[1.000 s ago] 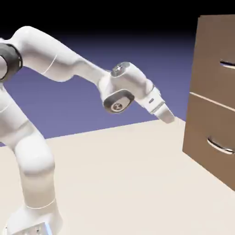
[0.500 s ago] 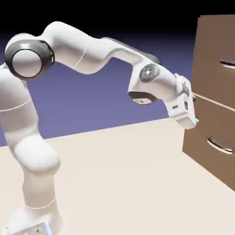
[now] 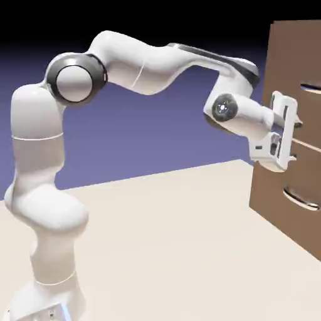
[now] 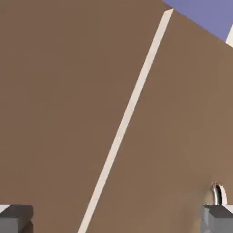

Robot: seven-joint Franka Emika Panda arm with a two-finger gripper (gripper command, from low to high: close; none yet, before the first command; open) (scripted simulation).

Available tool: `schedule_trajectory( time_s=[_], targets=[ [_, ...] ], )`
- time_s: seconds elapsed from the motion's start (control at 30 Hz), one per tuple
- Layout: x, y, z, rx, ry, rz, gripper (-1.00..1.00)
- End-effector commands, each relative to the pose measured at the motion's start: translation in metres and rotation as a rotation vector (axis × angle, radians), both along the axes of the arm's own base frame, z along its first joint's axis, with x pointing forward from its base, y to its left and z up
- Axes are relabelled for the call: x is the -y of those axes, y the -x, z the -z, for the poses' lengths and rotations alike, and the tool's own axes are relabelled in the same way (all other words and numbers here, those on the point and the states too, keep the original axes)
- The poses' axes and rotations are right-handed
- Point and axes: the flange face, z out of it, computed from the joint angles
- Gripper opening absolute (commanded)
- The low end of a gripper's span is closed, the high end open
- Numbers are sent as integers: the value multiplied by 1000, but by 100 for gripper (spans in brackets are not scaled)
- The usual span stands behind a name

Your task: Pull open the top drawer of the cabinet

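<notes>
The cabinet [image 3: 262, 188] stands at the right edge of the exterior view, brown and wood-look. Its top drawer [image 3: 289, 69] carries a silver handle [image 3: 311, 88]. My gripper [image 3: 293, 135] is close to the cabinet front, about level with the seam under the top drawer and below-left of its handle. In the hand view the gripper [image 4: 116, 220] is open, its grey fingertips [image 4: 16, 218] wide apart with only wood ahead. A pale seam [image 4: 127, 113] crosses that wood diagonally. A silver handle end [image 4: 218, 193] shows above the right fingertip; I cannot tell whose drawer it is.
The lower drawer [image 3: 285, 178] has its own silver handle [image 3: 301, 199] below my hand. The pale table [image 3: 163, 251] stretches from the arm's base to the cabinet's foot. Blue backdrop [image 4: 205, 13] shows in the hand view's top right corner.
The arm has swung right and upward, from over the table to the cabinet front. The hand has turned to face the drawers. The jaws have stayed open.
</notes>
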Motion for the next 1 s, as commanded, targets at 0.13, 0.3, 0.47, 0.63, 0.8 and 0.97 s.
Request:
schedule_trajectory(
  time_s=[0.13,0.3,0.47,0.63,0.8,0.97],
  targets=[
    [-10,-20,-12,84,-83,59,0],
    [-31,-40,-28,179,-159,97,0],
    [-61,-59,-49,284,-231,114,0],
    [-96,-72,-69,377,-291,108,0],
    [-97,-102,-73,381,-286,106,0],
    [-96,-122,-69,377,-291,108,-100]
  ],
)
